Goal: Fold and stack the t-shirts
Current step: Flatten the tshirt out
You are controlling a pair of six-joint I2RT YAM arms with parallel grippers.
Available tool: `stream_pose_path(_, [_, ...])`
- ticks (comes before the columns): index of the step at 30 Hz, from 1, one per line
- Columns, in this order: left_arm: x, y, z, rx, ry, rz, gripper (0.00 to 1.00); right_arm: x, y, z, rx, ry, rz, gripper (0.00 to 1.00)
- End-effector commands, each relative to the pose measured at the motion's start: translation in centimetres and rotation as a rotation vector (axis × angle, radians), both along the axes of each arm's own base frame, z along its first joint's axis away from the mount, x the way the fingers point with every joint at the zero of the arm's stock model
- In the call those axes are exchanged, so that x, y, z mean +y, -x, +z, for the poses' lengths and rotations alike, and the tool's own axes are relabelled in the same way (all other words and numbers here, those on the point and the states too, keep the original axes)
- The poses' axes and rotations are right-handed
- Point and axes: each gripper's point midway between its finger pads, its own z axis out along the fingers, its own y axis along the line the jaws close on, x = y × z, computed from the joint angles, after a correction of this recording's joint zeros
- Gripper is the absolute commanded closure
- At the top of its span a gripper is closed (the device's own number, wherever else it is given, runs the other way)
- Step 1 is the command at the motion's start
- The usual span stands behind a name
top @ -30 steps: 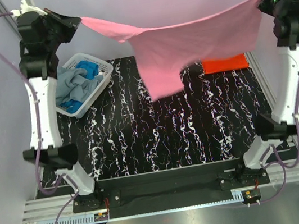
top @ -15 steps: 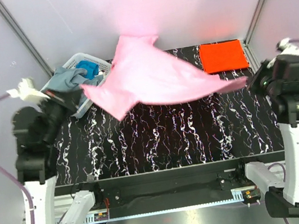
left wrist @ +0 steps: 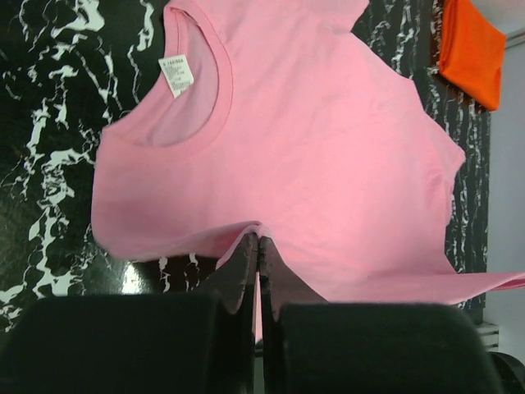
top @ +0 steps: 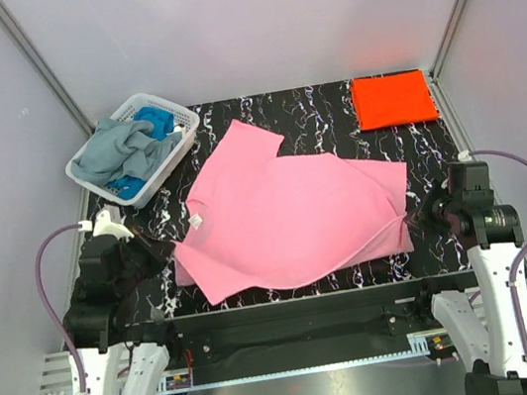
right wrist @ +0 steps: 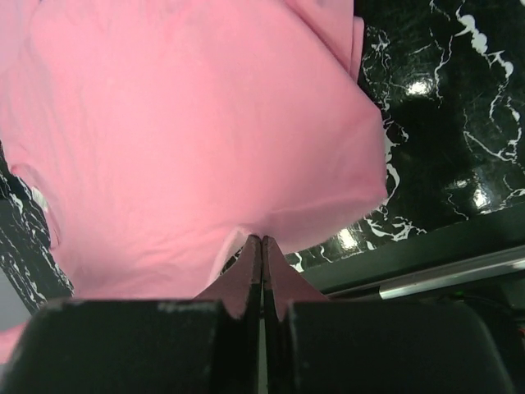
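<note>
Pink t-shirt [top: 287, 219] is pinched in both your jaws, shut on its near edge: left at the collar end, right at the hem end. It hangs from your jaws onto mid-desk [top: 331, 117], long axis left-right, spreading away from both arms. Neither arm is nearer.

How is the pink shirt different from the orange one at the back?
The pink shirt is spread out and looks big; the orange shirt is folded into a small neat rectangle. The pink shirt is mid-table, the orange shirt in the far right corner. The left tool and right tool each pinch the pink shirt's edge; nothing touches the orange shirt. Both are plain and touch the black table.
</note>
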Motion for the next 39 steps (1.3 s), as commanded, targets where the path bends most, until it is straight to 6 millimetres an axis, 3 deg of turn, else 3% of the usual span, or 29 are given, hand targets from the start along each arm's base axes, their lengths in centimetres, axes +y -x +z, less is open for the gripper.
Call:
stream_pose_path(1, [1.0,-0.6,-0.1,-0.036,-0.028,0.054,1.00,1.3,-0.3,-0.8,-0.002,-0.084,0.011,1.00])
stream_pose_path(8, [4.0,-1.9,0.6,-0.074,-0.136,0.192,1.00,2.0,-0.3,-3.8,0.078,-0.132,0.029,1.00])
stream_pose_path(11, [4.5,-2.8,0.8,-0.068,-0.155,0.217,1.00,2.1,-0.8,-3.8,0.089,-0.130,0.046,1.00])
stream_pose_path(17, [5.3,-3.9,2.0,-0.092,-0.181,0.259,1.00,1.9,-1.7,-1.7,0.007,-0.116,0.050,1.00])
stream_pose_path(20, [5.2,-4.6,3.3,-0.118,-0.171,0.265,1.00,0.5,-3.0,0.9,-0.044,-0.048,0.009,1.00])
stream_pose_path(21, [5.2,-4.8,3.7,-0.125,-0.167,0.269,1.00,0.0,-4.3,3.7,-0.112,-0.021,0.005,1.00])
stream_pose_path(23, [5.2,-5.2,5.0,-0.152,-0.152,0.281,1.00,-1.0,-6.2,6.8,-0.205,0.032,-0.012,1.00])
stream_pose_path(24, [5.1,-5.3,5.8,-0.173,-0.143,0.283,1.00,-1.3,-7.0,10.1,-0.291,0.072,0.007,1.00])
stream_pose_path(26, [5.0,-5.4,8.9,-0.254,-0.116,0.285,1.00,-1.8,-7.7,12.9,-0.335,0.117,0.018,1.00])
stream_pose_path(27, [5.0,-5.0,12.1,-0.335,-0.091,0.288,1.00,-1.9,-7.8,16.7,-0.429,0.162,0.045,1.00])
stream_pose_path(28, [4.9,-4.6,14.3,-0.405,-0.072,0.287,1.00,-1.8,-7.8,18.6,-0.476,0.181,0.067,1.00])
stream_pose_path(29, [4.8,-4.4,16.9,-0.481,-0.041,0.291,1.00,-1.7,-7.2,22.5,-0.573,0.221,0.084,1.00])
stream_pose_path(30, [4.9,-3.3,21.0,-0.571,-0.012,0.297,1.00,-1.6,-6.9,23.8,-0.597,0.230,0.089,1.00])
stream_pose_path(32, [4.7,-2.1,25.3,-0.664,0.038,0.290,1.00,-0.6,-5.7,27.7,-0.712,0.226,0.133,1.00])
stream_pose_path(33, [4.1,-1.4,27.2,-0.701,0.063,0.256,1.00,0.0,-4.9,29.1,-0.766,0.225,0.156,1.00])
stream_pose_path(34, [3.9,-0.1,30.7,-0.776,0.095,0.238,1.00,0.6,-4.2,30.5,-0.822,0.227,0.185,1.00])
stream_pose_path(36, [3.0,1.4,33.4,-0.821,0.134,0.186,1.00,2.2,-1.7,33.3,-0.926,0.238,0.280,1.00])
stream_pose_path(37, [3.0,3.1,36.3,-0.885,0.150,0.175,1.00,2.7,-0.7,33.8,-0.947,0.246,0.314,1.00])
stream_pose_path(39, [3.0,4.4,37.9,-0.904,0.158,0.163,1.00,3.4,2.4,35.2,-1.019,0.298,0.365,1.00])
